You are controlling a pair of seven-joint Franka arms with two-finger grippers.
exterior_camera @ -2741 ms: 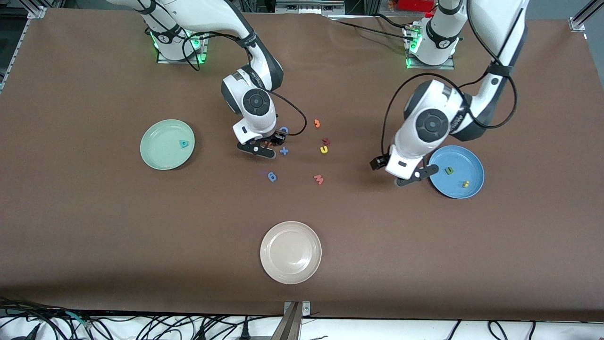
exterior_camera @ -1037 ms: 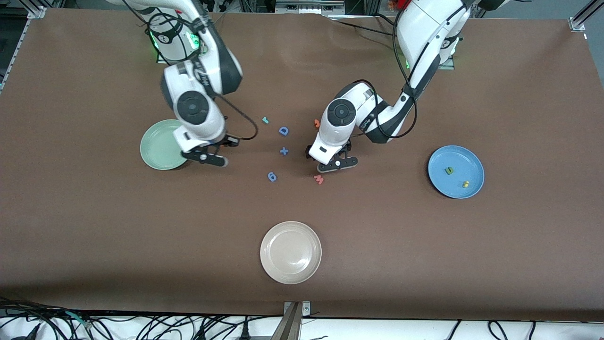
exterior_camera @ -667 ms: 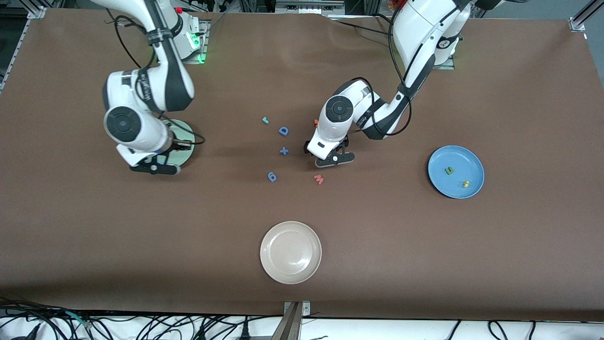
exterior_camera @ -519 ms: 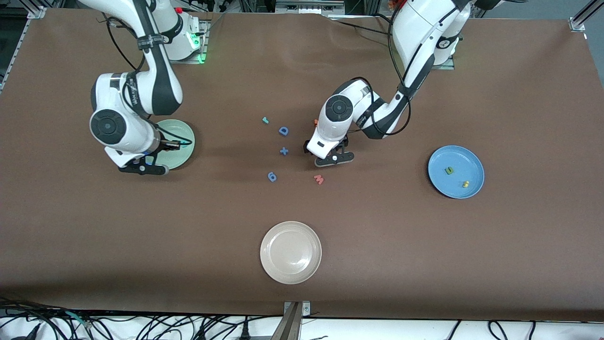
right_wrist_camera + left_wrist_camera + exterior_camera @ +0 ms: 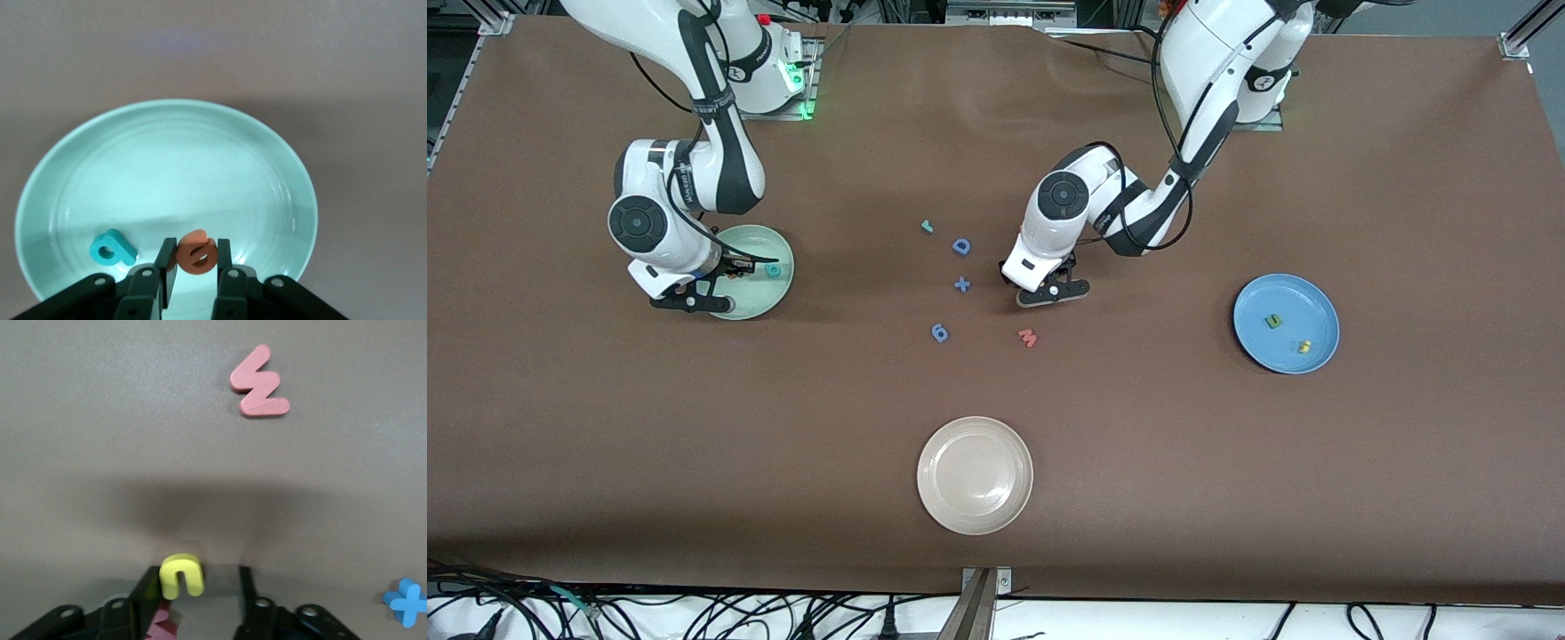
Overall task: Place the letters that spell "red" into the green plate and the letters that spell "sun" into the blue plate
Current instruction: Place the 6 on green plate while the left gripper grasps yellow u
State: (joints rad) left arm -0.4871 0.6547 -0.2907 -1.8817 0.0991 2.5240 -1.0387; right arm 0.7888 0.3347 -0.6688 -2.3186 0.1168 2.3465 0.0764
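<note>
Now right tool [image 5: 193,267] w/ orange e [image 5: 197,252] over green plate [image 5: 167,133]; left tool [image 5: 200,600] round yellow u [image 5: 181,575].

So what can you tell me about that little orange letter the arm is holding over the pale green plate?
The small orange foam letter "e" is rounded, thick and soft-looking, with a small hole in its loop. It stands on edge, pinched between the black fingers of the right gripper, one on each side. It is over the round pale mint-green plate, beside a teal foam letter lying in the plate. It does not touch the plate.
</note>
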